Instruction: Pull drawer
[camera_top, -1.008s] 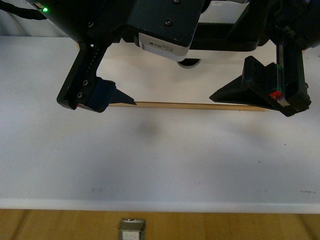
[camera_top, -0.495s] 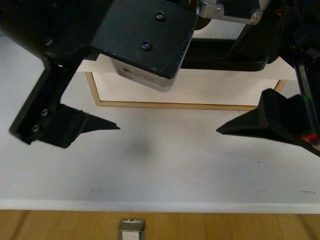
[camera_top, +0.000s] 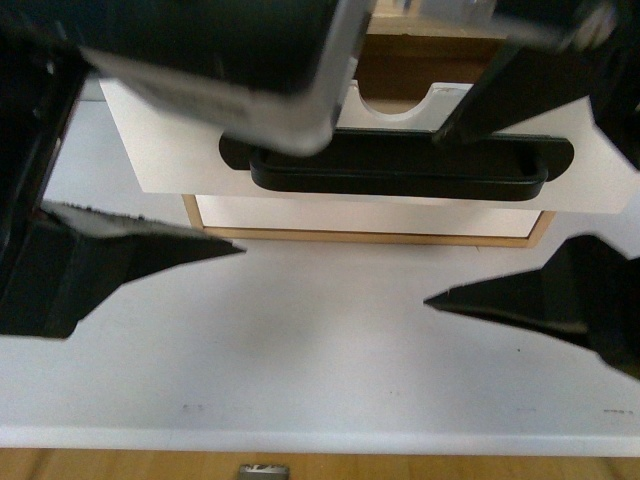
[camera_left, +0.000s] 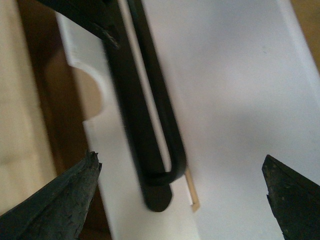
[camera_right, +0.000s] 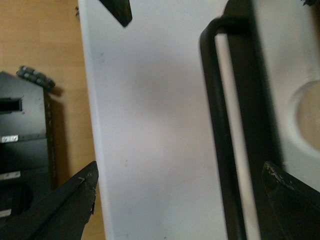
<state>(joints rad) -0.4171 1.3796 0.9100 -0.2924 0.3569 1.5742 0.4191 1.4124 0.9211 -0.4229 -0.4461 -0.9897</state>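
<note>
The drawer (camera_top: 180, 150) has a white front, a semicircular notch (camera_top: 395, 100) in its top edge and a long black bar handle (camera_top: 400, 170). My left gripper (camera_left: 181, 162) is open and straddles one end of the handle (camera_left: 150, 125), touching nothing. One of its fingers (camera_top: 130, 260) shows at the left of the front view. My right gripper (camera_right: 180, 170) is open too, near the handle's other end (camera_right: 220, 100), with its finger (camera_top: 540, 300) at the right. Both arms hide the drawer's upper corners.
Under the drawer sits a plain white front with a light wood edge (camera_top: 370, 236). A white surface (camera_top: 320, 350) spreads towards me, ending at an edge over wooden floor (camera_top: 100, 468). A small grey metal part (camera_top: 265, 468) lies there. Black equipment (camera_right: 25, 150) stands beside the surface.
Both arms have come closer to the camera and their fingers look larger and lower. The drawer front and its handle, mostly covered before, now show between the arms.
</note>
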